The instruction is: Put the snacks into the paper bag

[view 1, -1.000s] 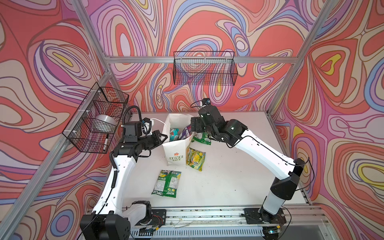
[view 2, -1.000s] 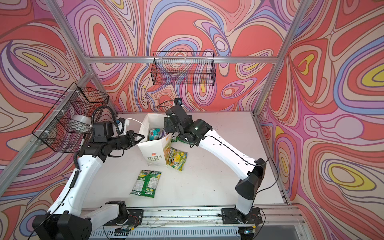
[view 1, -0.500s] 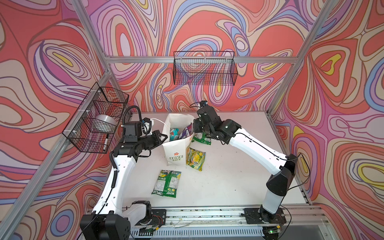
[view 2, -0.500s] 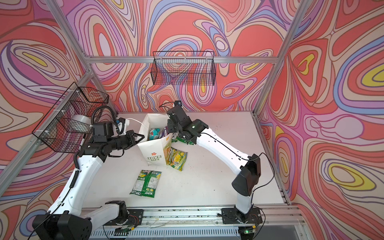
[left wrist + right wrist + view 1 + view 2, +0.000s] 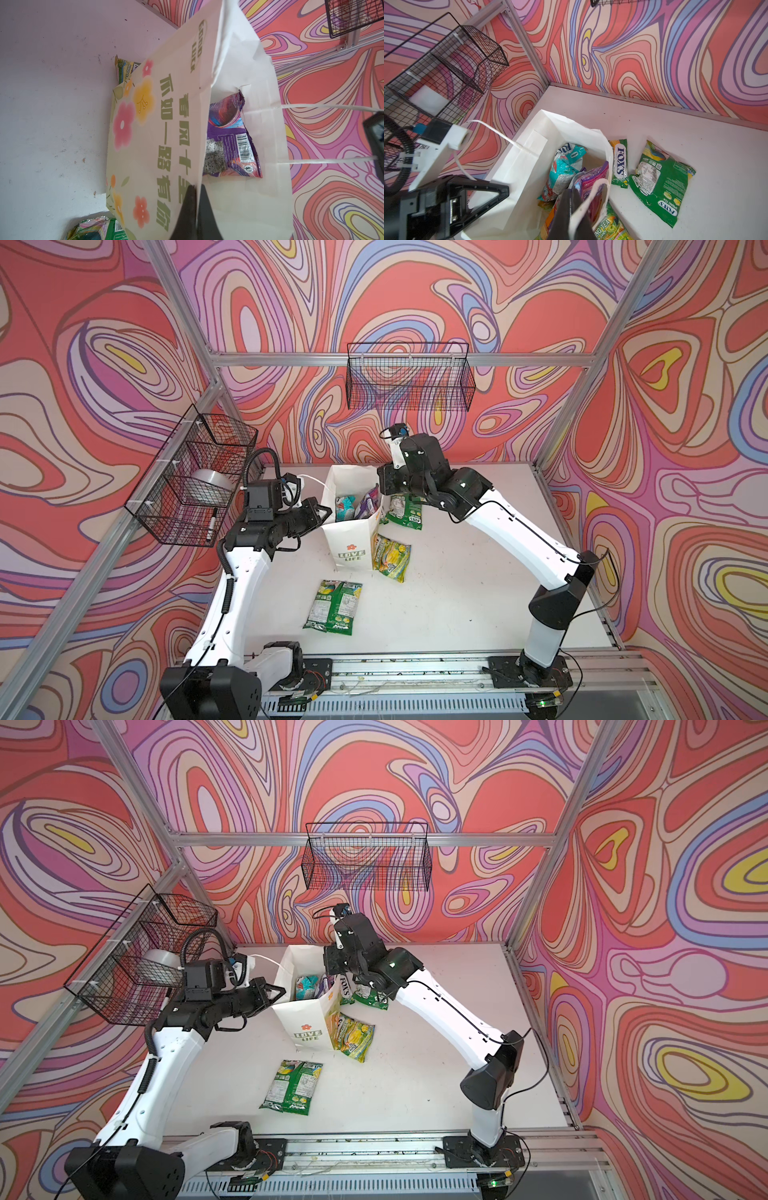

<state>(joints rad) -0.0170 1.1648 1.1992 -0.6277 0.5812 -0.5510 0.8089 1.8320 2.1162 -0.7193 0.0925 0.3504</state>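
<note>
The white paper bag (image 5: 351,541) (image 5: 303,1021) stands upright at the table's back middle. My left gripper (image 5: 196,187) (image 5: 326,512) is shut on the rim of its left wall. On the opposite side my right gripper (image 5: 572,192) (image 5: 384,489) is shut on the white handle (image 5: 602,182). Inside the bag lie a teal packet (image 5: 564,166) and a purple one (image 5: 591,178) (image 5: 230,141). Four snacks lie outside it: a narrow one beside it, a green one (image 5: 405,510) behind the bag, a yellow-green one (image 5: 390,558) leaning on it, and a green one (image 5: 334,605) in front.
A black wire basket (image 5: 409,381) hangs on the back wall. Another basket (image 5: 195,481), on the left wall, holds a silver object and a marker. A narrow FOX'S packet (image 5: 619,164) lies against the bag's far side. Aluminium posts frame the corners.
My right gripper has gone from open to shut on the bag's handle, and its arm has shifted slightly toward the bag. The left arm and the loose packets have not moved.
</note>
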